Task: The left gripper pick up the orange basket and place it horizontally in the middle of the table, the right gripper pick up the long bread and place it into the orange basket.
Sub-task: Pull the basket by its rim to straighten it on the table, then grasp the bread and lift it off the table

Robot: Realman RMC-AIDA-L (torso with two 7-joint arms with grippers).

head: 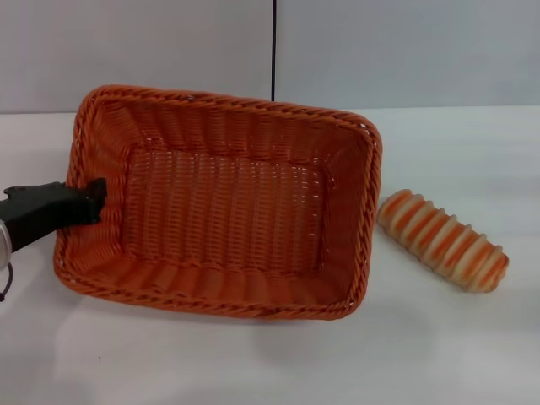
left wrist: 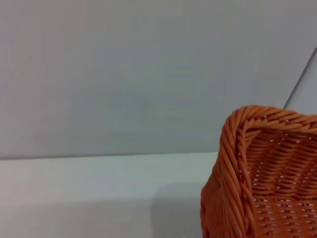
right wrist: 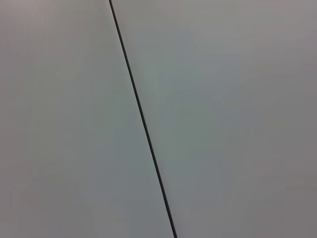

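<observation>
The orange basket [head: 364,211] fills the middle of the head view, empty and lying lengthwise with its right end skewed slightly toward me. My left gripper [head: 94,201] comes in from the left and is shut on the braided rim of the basket's left short wall, one black finger showing inside the wall. A soft shadow spreads under the basket's near side. One corner of the basket [left wrist: 267,178] shows in the left wrist view. The long bread [head: 443,240] lies on the table [head: 439,346] just right of the basket, angled and apart from it. My right gripper is out of view.
The grey wall behind the table has a dark vertical seam [head: 273,51], which also crosses the right wrist view as a seam [right wrist: 143,119]. White tabletop [left wrist: 74,188] extends beside the basket's corner in the left wrist view.
</observation>
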